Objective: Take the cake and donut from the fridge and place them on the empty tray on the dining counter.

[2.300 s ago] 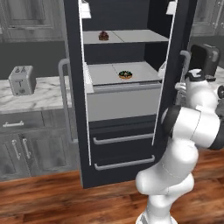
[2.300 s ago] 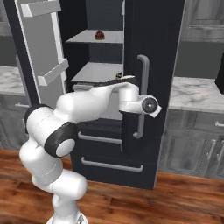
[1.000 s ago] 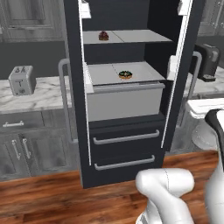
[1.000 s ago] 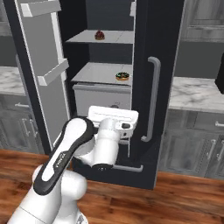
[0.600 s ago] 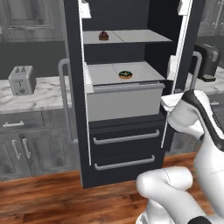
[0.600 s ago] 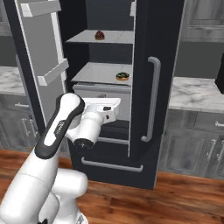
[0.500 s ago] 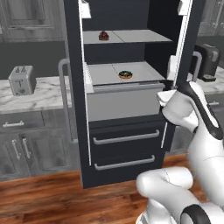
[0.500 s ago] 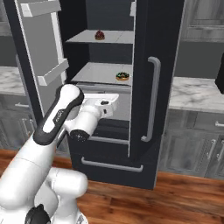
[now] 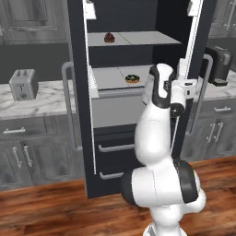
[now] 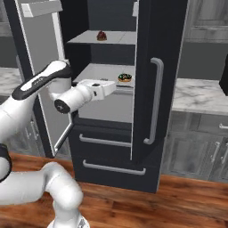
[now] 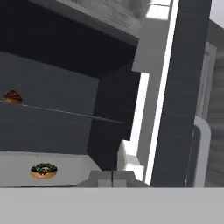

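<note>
Grey toaster beside fridge

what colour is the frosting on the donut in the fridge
Dark frosting with coloured sprinkles over a tan base; the donut shows best in the hand view.

cake upper shelf, donut below, fridge open

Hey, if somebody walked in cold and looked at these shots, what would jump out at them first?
Probably the tall black fridge standing open, with the white arm raised in front of it and its gripper shut near the lower shelf. Next, the two treats inside: the donut on that lower shelf and the cake on the shelf above.
</note>
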You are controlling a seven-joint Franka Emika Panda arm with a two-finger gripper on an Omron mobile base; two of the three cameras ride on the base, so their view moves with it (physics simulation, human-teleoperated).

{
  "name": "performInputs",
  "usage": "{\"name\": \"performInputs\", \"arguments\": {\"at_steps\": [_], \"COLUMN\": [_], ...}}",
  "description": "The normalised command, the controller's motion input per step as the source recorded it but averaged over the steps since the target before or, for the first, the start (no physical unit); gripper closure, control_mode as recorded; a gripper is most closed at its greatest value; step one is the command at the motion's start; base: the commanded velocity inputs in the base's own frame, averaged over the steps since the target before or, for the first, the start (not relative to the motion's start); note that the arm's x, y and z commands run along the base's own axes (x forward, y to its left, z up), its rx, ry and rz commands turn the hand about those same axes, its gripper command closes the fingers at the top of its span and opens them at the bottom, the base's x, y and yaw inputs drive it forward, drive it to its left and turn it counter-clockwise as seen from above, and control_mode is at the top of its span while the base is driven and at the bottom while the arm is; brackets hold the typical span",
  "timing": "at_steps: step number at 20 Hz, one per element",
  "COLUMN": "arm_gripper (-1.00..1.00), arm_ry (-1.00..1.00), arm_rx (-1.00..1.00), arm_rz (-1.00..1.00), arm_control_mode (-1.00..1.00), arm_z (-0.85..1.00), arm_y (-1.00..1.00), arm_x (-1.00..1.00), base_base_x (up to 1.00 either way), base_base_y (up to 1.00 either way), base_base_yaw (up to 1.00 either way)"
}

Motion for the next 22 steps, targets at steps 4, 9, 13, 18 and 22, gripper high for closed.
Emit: {"name": "performInputs", "arguments": {"at_steps": [4, 9, 13, 18, 22], "arm_gripper": [1.0, 1.0, 1.0, 1.0, 1.0], "arm_ry": [0.03, 0.01, 0.02, 0.06, 0.12], "arm_rx": [0.15, 0.08, 0.0, 0.0, 0.0], "arm_rz": [0.0, 0.02, 0.04, 0.01, -0.05], "arm_control_mode": [-1.0, -1.0, -1.0, -1.0, -1.0], "arm_z": [-0.14, -0.2, -0.31, -0.21, -0.01], "arm_y": [-0.62, -0.47, -0.07, -0.3, -0.38], "arm_x": [0.36, 0.36, 0.53, 0.39, 0.56], "base_base_x": [0.0, 0.0, 0.0, 0.0, 0.0], "base_base_y": [0.0, 0.0, 0.0, 0.0, 0.0], "base_base_yaw": [0.0, 0.0, 0.0, 0.0, 0.0]}}
